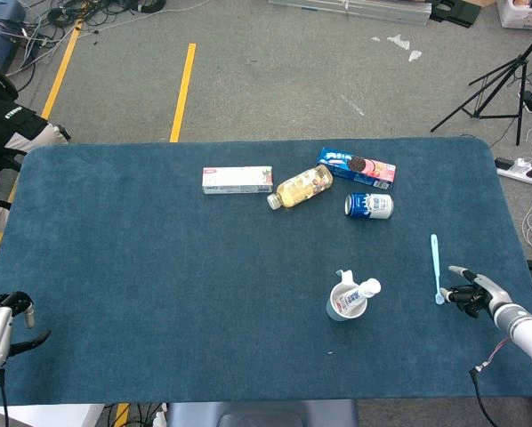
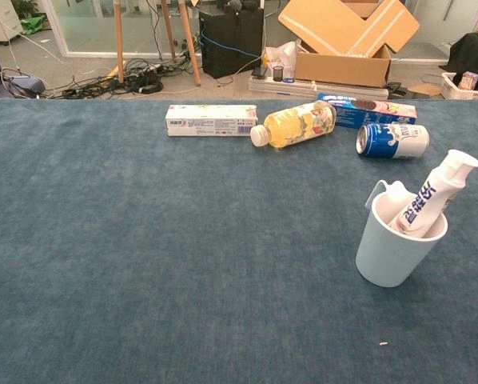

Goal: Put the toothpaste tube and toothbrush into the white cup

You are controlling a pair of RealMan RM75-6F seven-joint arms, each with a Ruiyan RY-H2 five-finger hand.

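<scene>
The round white cup (image 2: 397, 246) stands on the napped blue cloth (image 1: 159, 285), the smooth tube (image 2: 431, 194) leaning inside. Only the head view shows the slim toothbrush (image 1: 436, 268) right of the cup, the right hand (image 1: 476, 294) just beside its head, fingers spread, holding nothing. The left hand is half open, holding nothing.

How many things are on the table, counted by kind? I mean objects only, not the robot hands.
Toothpaste tube, standing in the cup: 1
Cup: 1
Toothbrush: 1
Toothpaste box: 1
Bottle: 1
Can: 1
Cookie pack: 1
Total: 7
</scene>
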